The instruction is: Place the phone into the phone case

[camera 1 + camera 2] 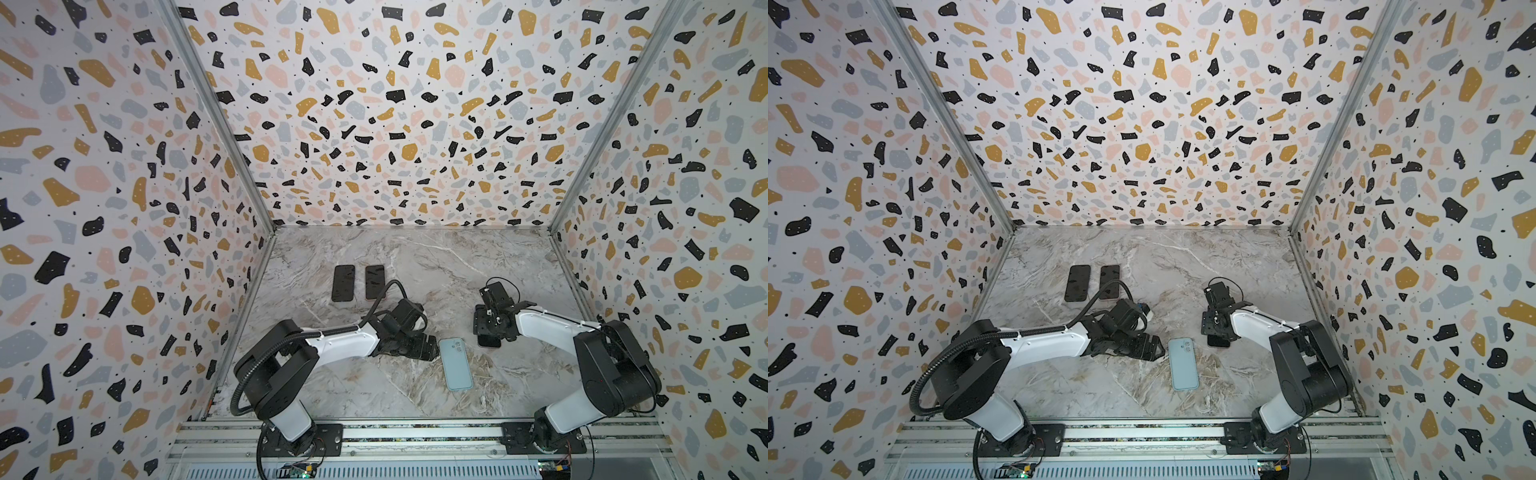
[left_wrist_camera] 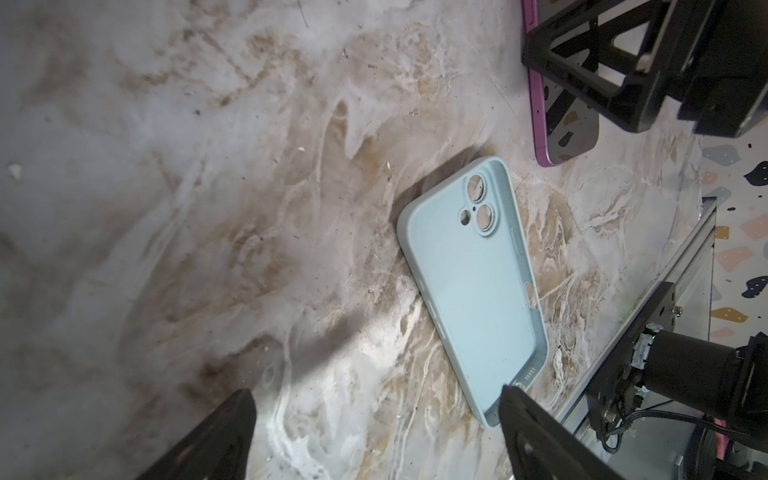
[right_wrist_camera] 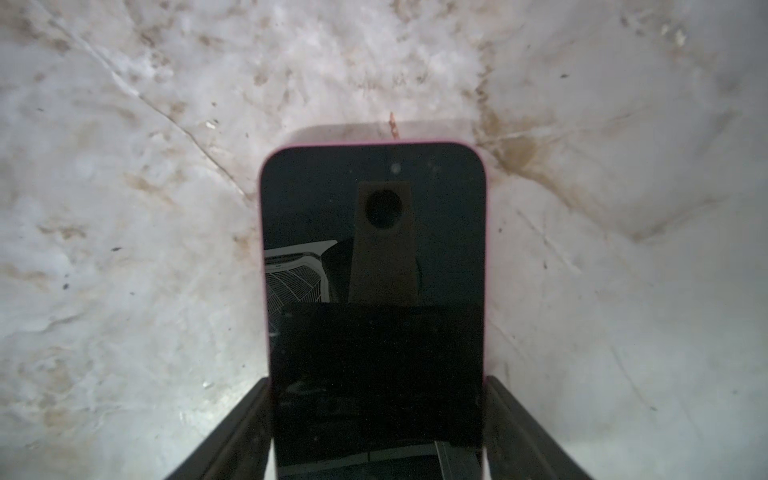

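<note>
The light blue phone case (image 1: 456, 364) lies flat, cavity up, on the marble table (image 1: 415, 257), toward 6 o'clock of the table centre. The pink-edged phone (image 3: 374, 249) lies screen up near the case, at its 1 o'clock. The right gripper (image 3: 378, 379) straddles the phone's long edges; clamping contact cannot be determined. The left gripper (image 2: 374, 390), jaws spread wide, sits at the case's 10 o'clock.

Pink phone (image 3: 374, 249) beside empty blue case (image 1: 456, 364)
</note>
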`<action>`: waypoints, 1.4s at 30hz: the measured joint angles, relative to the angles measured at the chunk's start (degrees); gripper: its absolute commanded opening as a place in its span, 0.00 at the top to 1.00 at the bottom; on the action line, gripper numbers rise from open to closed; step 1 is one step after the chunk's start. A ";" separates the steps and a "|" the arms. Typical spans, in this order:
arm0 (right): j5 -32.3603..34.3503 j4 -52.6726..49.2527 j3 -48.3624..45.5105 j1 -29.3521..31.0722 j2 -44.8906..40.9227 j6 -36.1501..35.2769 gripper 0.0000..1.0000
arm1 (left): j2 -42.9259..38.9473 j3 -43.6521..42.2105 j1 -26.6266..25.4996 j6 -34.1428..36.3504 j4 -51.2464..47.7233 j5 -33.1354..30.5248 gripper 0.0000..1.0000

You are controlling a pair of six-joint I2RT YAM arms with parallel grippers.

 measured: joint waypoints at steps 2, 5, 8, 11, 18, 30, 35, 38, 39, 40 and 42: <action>-0.68 -0.48 -0.04 0.00 -0.35 -0.24 0.41 | 0.11 1.18 0.00 -0.46 -0.13 0.11 0.09; -2.32 -1.75 -0.42 0.04 -1.46 -0.66 0.43 | 1.01 4.39 0.00 -1.20 0.11 0.79 0.10; -4.50 -2.95 -1.09 -0.09 -3.13 -0.87 0.44 | 2.91 8.00 0.07 -1.92 0.96 1.97 0.11; -6.38 -4.07 -1.33 -0.50 -4.94 -1.20 0.45 | 5.79 11.54 0.15 -2.86 1.75 3.32 0.14; -9.99 -3.96 -2.36 -2.75 -9.14 -2.84 0.46 | 15.10 18.34 1.01 -6.14 5.70 7.28 0.18; -15.63 -2.45 -5.40 -4.07 -11.37 -4.37 0.49 | 26.03 25.75 2.01 -15.67 17.59 14.88 0.23; -17.42 -1.36 -5.49 -4.55 -11.39 -4.61 0.50 | 29.22 27.80 2.45 -16.87 19.41 16.06 0.28; -18.23 -0.85 -5.66 -4.98 -11.39 -4.74 0.51 | 31.36 29.35 2.82 -16.79 19.17 16.26 0.29; -18.53 -0.63 -5.81 -5.07 -11.41 -4.72 0.51 | 31.95 29.75 2.93 -16.79 19.19 16.33 0.29; -18.80 -0.59 -5.90 -5.07 -11.43 -4.72 0.51 | 32.44 30.03 3.04 -16.79 19.21 16.44 0.29; -19.28 -0.26 -6.19 -5.16 -11.45 -4.72 0.51 | 33.35 30.73 3.13 -16.76 19.23 16.76 0.30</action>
